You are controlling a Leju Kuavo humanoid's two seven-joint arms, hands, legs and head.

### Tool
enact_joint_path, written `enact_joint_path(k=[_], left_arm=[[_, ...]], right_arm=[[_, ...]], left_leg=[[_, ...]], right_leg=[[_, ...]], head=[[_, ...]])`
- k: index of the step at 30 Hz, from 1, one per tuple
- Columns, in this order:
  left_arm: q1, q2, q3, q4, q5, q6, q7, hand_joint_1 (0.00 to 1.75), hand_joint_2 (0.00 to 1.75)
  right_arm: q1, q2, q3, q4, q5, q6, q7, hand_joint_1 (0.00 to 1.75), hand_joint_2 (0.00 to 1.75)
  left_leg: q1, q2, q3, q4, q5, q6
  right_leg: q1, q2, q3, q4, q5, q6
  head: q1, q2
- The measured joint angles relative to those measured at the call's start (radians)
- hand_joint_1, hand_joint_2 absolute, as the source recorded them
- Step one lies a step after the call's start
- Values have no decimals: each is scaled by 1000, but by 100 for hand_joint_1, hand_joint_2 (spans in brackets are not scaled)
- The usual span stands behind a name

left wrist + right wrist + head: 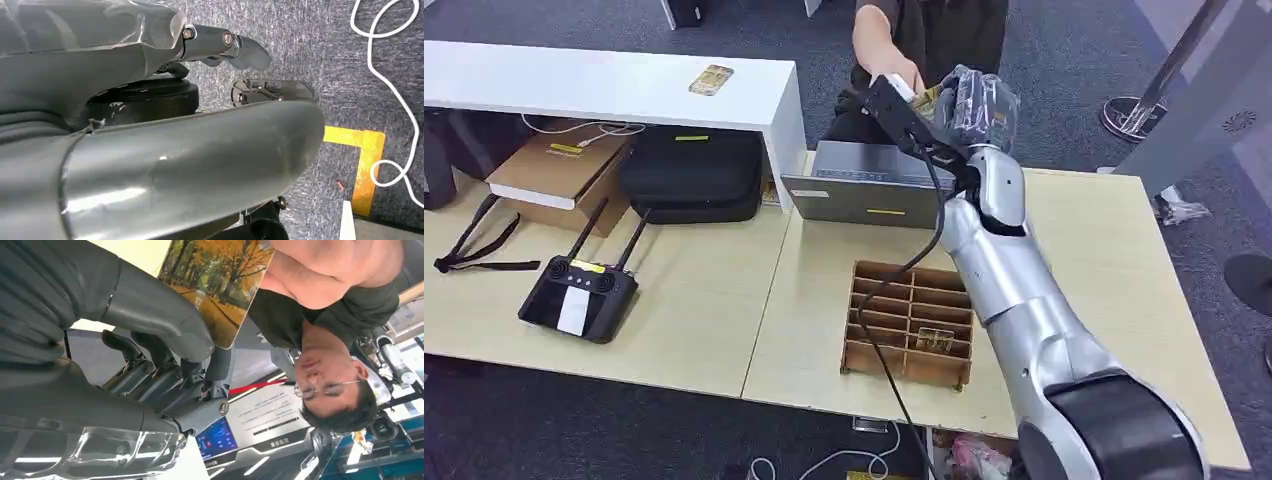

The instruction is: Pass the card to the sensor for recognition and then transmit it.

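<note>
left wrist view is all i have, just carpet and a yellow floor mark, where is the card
Observer: The right hand holds the card, raised beyond the table's far edge.
Operator: anyone taking it
Observer: Yes, a person's hand is touching the card's other end.
Operator: what's on the card
Observer: An autumn tree picture, seen in the right wrist view.
Operator: any more cards
Observer: One lies on the white shelf, another card.

Divided tray point(911, 322) sits on table point(1114, 260) near front edge; laptop point(864, 185) behind it. Remote controller point(579, 293) on table well to the left, w/ box point(559, 170) and case point(692, 175) behind it under shelf point(614, 85). Person point(924, 35) stands behind laptop.
</note>
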Motion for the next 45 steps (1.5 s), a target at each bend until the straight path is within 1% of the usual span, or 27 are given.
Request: enact_joint_path(k=[1, 2, 3, 4, 9, 13, 16, 19, 21, 28, 30, 31, 34, 37, 40, 42, 45], left_arm=[[0, 0, -1, 0, 3, 0, 0, 0, 0], [0, 2, -3, 0, 7, 0, 0, 0, 0], [0, 2, -5, 0, 10, 1, -1, 0, 0], [0, 2, -5, 0, 13, 2, -2, 0, 0], [0, 4, -10, 0, 28, 4, -3, 0, 0], [0, 5, -16, 0, 41, 10, -4, 0, 0], [1, 7, -18, 0, 52, 14, -5, 0, 0], [4, 9, -18, 0, 74, 17, -11, 0, 0], [9, 10, -18, 0, 91, 17, -21, 0, 0], [33, 15, -16, 0, 142, 14, -55, 0, 0], [38, 16, -9, 0, 155, 14, -64, 0, 0], [40, 16, -4, 0, 158, 18, -69, 0, 0], [44, 18, 6, 0, 164, 25, -71, 0, 0], [48, 18, 12, -3, 166, 29, -71, 0, 0], [61, 18, 25, -20, 167, 46, -67, 0, 0], [69, 18, 32, -31, 166, 56, -63, 0, 0], [91, 17, 35, -69, 146, 65, -29, 0, 0]], right_arm=[[0, 0, 0, 0, -2, 0, 0, 175, 175], [0, 0, 1, 0, -6, 0, 0, 145, 175], [0, 0, 1, 0, -10, 0, -1, 14, 175], [0, 0, 1, 0, -12, -2, -2, 0, 175], [3, 0, 1, -3, -40, -5, -13, 0, 175], [21, -8, 1, -31, -55, -3, -25, 0, 175], [47, -23, 1, -70, -63, -8, -40, 0, 175], [106, -50, 1, -146, -75, -19, -57, 0, 175], [176, -81, 5, -233, -84, -27, -63, 0, 175], [495, -206, -2, -566, -90, -55, -64, 0, 175], [600, -240, -22, -665, -82, -84, -64, 0, 175], [653, -254, -36, -712, -84, -110, -64, 0, 175], [795, -289, -81, -842, -94, -166, -75, 0, 175], [916, -298, -120, -947, -74, -209, -72, 0, 175], [1036, -298, -155, -1044, -33, -214, -54, 0, 175], [1095, -296, -169, -1088, -20, -214, -48, 0, 175], [1175, -287, -180, -1149, -21, -212, -35, 0, 175]], left_leg=[[0, 0, 0, 0, 0, 0], [0, 0, 0, 0, 0, 0], [0, 0, 0, 0, 0, 0], [0, 0, 0, 0, 0, 0], [0, 0, 0, 0, 0, 0], [0, 0, 0, 0, 0, 0], [0, 0, 0, 0, 0, 0], [0, 0, 1, 0, 0, 0], [0, -2, 0, 0, 0, 0], [0, -2, 0, 0, -3, 1], [0, -3, 0, 0, -4, 2], [0, -4, -1, 0, -4, 2], [0, -2, -1, 0, -5, 2], [0, -2, -1, 0, -6, 2], [0, -2, -1, 0, -7, 2], [0, -2, 0, 0, -8, 1], [0, -2, 0, 0, -8, 2]], right_leg=[[0, 0, 0, 0, 0, 0], [0, 0, 0, 0, 0, 0], [0, 0, 0, 0, 0, 0], [0, 0, 0, 0, 0, 0], [0, 0, 0, 0, 0, 0], [0, 0, 0, 0, 0, 0], [0, 0, 0, 0, 0, 0], [0, 0, 0, -1, 0, 0], [0, -2, 0, -1, -1, 1], [0, -2, 0, -4, -2, 2], [0, -3, 1, -4, -3, 3], [0, -4, 1, -4, -3, 3], [0, -2, 1, -4, -4, 2], [0, -3, 1, -4, -5, 2], [0, -3, 1, -4, -7, 3], [0, -2, 1, -3, -7, 3], [0, -3, 2, -3, -8, 3]], head=[[0, 0], [0, 0], [0, 0], [0, 0], [0, 0], [0, 0], [0, 0], [0, 0], [0, 0], [0, 0], [0, 0], [0, 0], [0, 0], [0, 0], [0, 0], [0, 0], [0, 0]])
